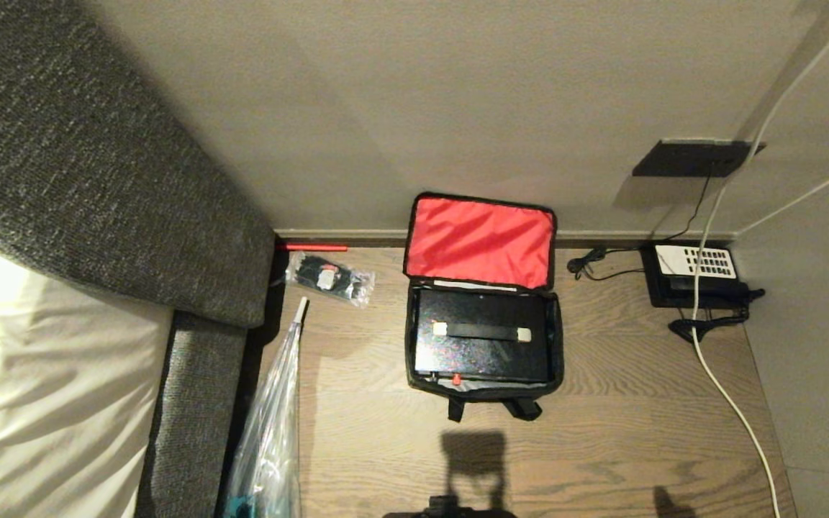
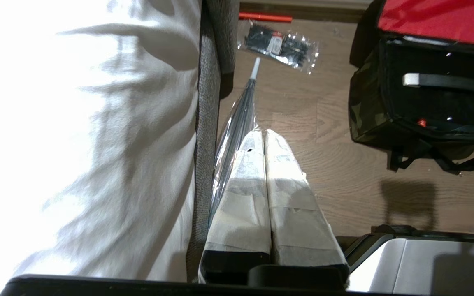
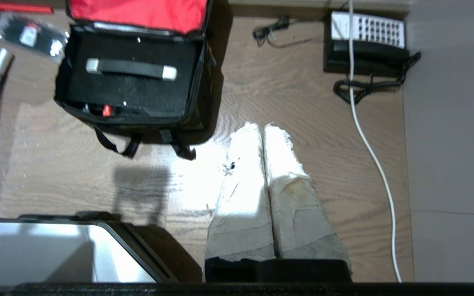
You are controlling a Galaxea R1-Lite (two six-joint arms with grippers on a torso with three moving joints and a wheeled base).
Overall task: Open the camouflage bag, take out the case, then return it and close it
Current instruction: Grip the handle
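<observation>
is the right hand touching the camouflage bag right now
Apart. The right wrist view shows the right hand shut over bare wood floor, with a clear gap to the open camouflage bag.

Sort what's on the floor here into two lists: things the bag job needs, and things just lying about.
For the job:
- camouflage bag, lid open, red lining showing
- black case, inside the bag

Lying about:
- telephone by the wall
- white cable
- packet of black parts
- clear plastic umbrella
- red stick

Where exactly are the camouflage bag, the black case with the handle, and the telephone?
Green camouflage fabric bag (image 1: 479,241): head view, on its open red lid lining.
Black hard case (image 1: 483,352): head view, on its top.
Flat black telephone (image 1: 695,261): head view, on its white keypad.
</observation>
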